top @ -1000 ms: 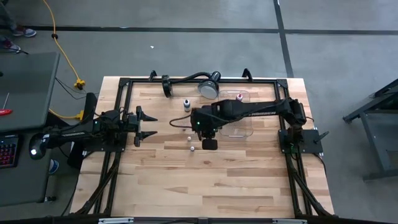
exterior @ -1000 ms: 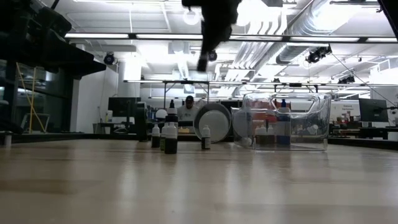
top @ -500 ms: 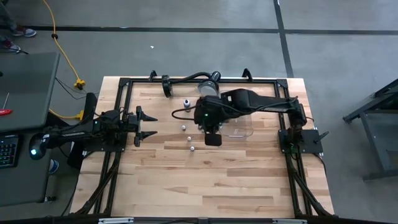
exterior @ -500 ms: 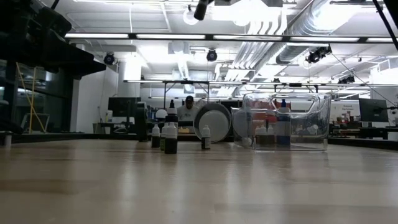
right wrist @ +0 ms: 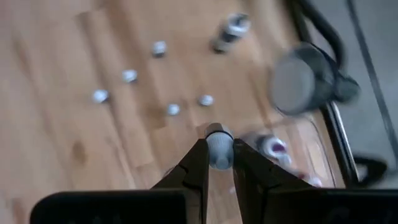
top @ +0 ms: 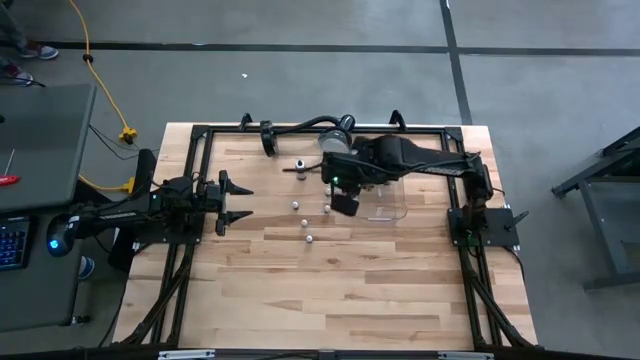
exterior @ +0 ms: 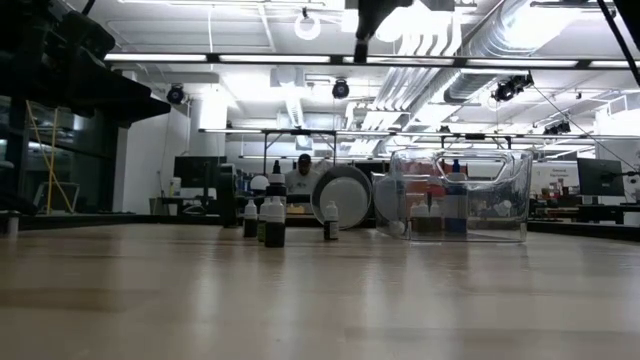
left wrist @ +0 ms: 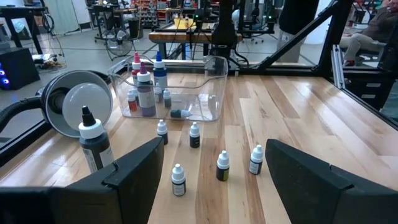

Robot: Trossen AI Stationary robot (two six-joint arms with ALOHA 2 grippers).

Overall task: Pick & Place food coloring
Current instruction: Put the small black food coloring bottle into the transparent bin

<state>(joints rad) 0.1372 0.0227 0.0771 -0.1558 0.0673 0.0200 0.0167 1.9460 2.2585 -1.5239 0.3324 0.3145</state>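
Several tiny white-capped food coloring bottles [top: 305, 224] stand upright on the wood table, seen too in the left wrist view [left wrist: 222, 167] and the low view [exterior: 331, 220]. More bottles sit inside the clear tray [top: 388, 205] [left wrist: 214, 81]. My right gripper [right wrist: 217, 167] hangs high above the table at the tray's left edge [top: 344, 204], shut on one small pale bottle [right wrist: 218, 144]. My left gripper [left wrist: 214, 177] is open and waits near the table's left edge [top: 236, 200], touching nothing. My right gripper pinches the small bottle between its two fingers [right wrist: 198, 167], by the white cap [right wrist: 218, 133]. The fingers come from above, pointing down. The bottle is lifted clear of the table, with its cap toward the wrist camera.
A round silver lamp head [top: 335, 140] on a black gooseneck lies by the far edge, next to the tray. A taller bottle with a black tip [left wrist: 94, 142] stands near it [top: 300, 166]. Bare wood lies toward the near edge. A person sits far behind the table [exterior: 304, 172].
My right gripper has risen, almost out of the low view's top, and has moved toward the far edge and the tray while staying shut. A bottle that the arm covered before now shows on the table.
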